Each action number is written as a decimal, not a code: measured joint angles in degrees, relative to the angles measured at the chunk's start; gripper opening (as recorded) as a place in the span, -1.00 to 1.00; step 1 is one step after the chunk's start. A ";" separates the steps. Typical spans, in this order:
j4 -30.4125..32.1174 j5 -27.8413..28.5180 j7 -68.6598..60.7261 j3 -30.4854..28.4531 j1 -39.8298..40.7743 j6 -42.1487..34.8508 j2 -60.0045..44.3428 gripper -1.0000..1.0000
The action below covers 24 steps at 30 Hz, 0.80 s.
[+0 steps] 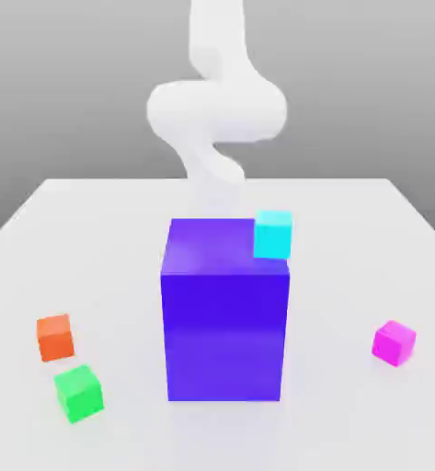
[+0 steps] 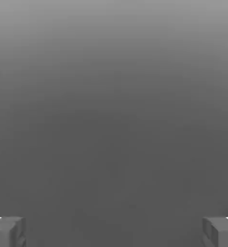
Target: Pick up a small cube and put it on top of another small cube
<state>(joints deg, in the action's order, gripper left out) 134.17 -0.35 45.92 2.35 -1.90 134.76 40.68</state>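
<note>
Four small cubes and one big block sitting on a white desk [image 1: 368, 230].
One magenta cube [image 1: 393, 342] is lying at the exterior view's right, one orange-red cube [image 1: 55, 337] at its left near one green cube [image 1: 79, 393], one cyan cube [image 1: 273, 234] topping the purple-blue block [image 1: 225, 317]; the hand [image 2: 114, 231] is gaping wide, gripping nothing.

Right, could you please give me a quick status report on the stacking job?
Hand open, empty. Magenta cube on table, untouched; orange cube far across. Big purple block stands between them.
</note>
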 joint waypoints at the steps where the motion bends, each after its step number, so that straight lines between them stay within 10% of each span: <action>1: 1.04 -0.11 0.08 1.08 -0.83 1.31 -2.26 0.00; 18: 17.36 3.93 5.31 18.99 -15.13 21.73 -37.72 0.00; 24: 20.48 12.42 12.11 17.18 -22.04 29.39 -50.69 0.00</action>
<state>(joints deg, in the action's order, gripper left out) 154.65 12.07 58.03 19.53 -23.94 164.15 -10.00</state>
